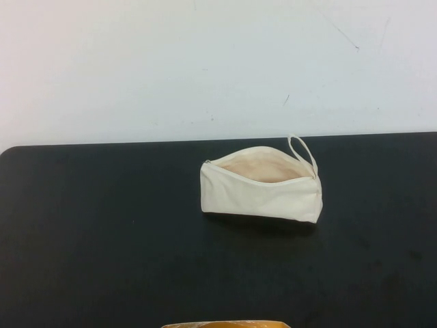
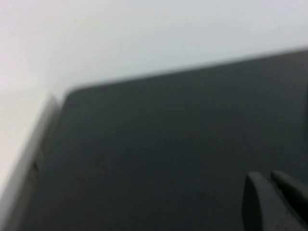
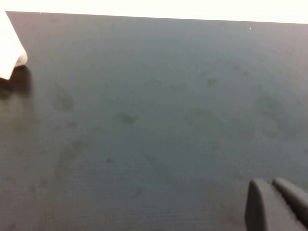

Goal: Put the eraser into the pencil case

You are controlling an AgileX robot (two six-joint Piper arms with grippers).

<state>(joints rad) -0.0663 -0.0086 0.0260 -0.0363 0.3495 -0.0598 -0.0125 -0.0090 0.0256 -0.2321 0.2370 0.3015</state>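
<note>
The pencil case (image 1: 263, 188) is a cream-white fabric pouch lying on the black table (image 1: 102, 239), right of centre. Its zip is open, its beige lining shows, and its loop strap (image 1: 302, 150) is at its right end. The eraser shows in no view. Neither arm shows in the high view. My left gripper (image 2: 269, 180) is shut and empty over bare table near the table's edge. My right gripper (image 3: 270, 185) is shut and empty over bare table, well away from a corner of the pencil case (image 3: 10, 53) at that view's edge.
A white wall (image 1: 218, 61) rises behind the table's far edge. The top of an orange-yellow object (image 1: 225, 324) shows at the near edge in the high view. The table's pale side rim (image 2: 29, 163) shows in the left wrist view.
</note>
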